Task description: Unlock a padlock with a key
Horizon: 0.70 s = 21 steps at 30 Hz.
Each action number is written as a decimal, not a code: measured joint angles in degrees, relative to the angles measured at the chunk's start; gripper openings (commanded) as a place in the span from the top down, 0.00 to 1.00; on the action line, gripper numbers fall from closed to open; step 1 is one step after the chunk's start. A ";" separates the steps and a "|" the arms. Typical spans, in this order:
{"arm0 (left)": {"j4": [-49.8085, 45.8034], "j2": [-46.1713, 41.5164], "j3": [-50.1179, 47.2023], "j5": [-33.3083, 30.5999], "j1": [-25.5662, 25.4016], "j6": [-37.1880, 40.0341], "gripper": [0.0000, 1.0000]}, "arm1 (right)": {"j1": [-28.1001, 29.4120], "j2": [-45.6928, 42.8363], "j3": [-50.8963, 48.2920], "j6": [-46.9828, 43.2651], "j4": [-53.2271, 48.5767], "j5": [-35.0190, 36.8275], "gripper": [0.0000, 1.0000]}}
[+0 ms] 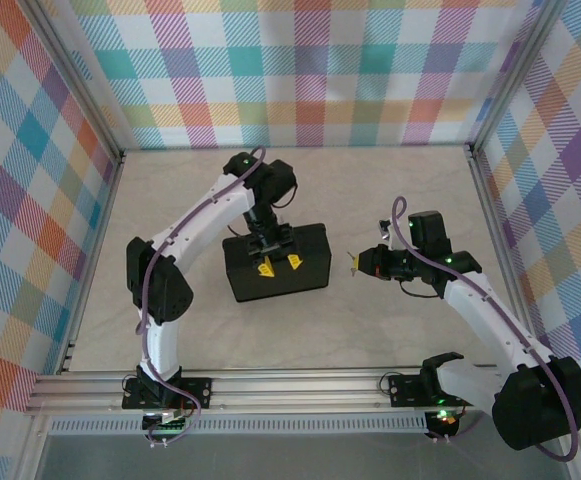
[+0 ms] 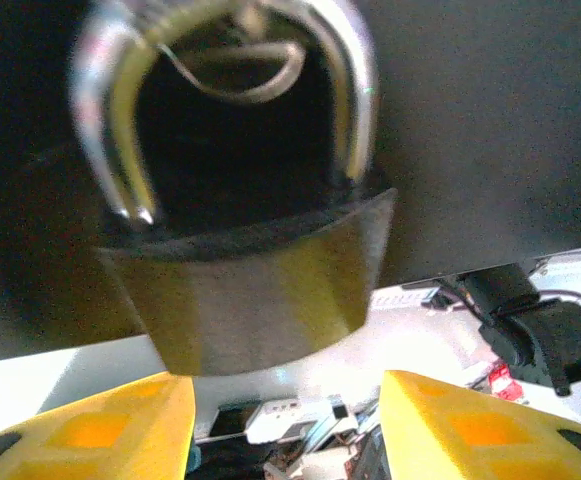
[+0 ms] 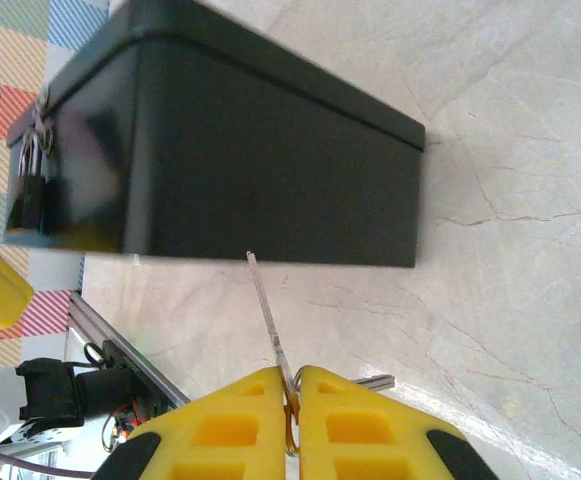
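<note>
**A:** What is the biggest thing there?

**B:** The pale, marbled tabletop (image 1: pixel 390 200). A black rectangular metal box (image 1: pixel 310 250) lies near its middle.

**A:** And the arms?

**B:** The left gripper (image 1: pixel 279 266) hangs over the box's near edge. The right gripper (image 1: pixel 355 263) sits just right of the box and points towards it, apart from it.

**A:** How wide is the left one?

**B:** Seen from the left wrist, the left gripper's (image 2: pixel 285 430) yellow fingertips (image 2: pixel 100 430) stand apart with a clear gap. They hold nothing.

**A:** Where is the lock?

**B:** The small dark-bodied padlock with a silvery metal shackle (image 2: pixel 260 290) hangs against the box's dark wall. It sits just beyond the gap and touches neither tip. It is blurred, so I cannot tell whether the shackle is seated in the body.

**A:** Does the other wrist see it?

**B:** Yes, the padlock (image 3: pixel 30 195) hangs at the far left end of the box (image 3: pixel 250 170).

**A:** And the right hand?

**B:** The right gripper (image 3: pixel 292 400) is pinched closed on the thin greyish-silver metal key (image 3: pixel 267 310). The blade sticks out past the tips towards the box's side, and its end is near the lower edge.
</note>
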 measured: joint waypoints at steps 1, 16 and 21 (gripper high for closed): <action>0.00 0.68 1.51 -0.55 0.02 0.15 0.48 | 0.00 0.00 0.02 -0.07 -0.04 0.02 0.90; 10.01 -8.55 -4.76 -20.09 0.02 -1.95 0.46 | 3.87 -2.23 1.42 1.09 -1.42 -0.76 0.89; 17.94 -15.91 -14.69 -25.40 0.02 -3.02 0.45 | 12.33 -5.60 -0.46 7.10 3.74 -2.78 0.89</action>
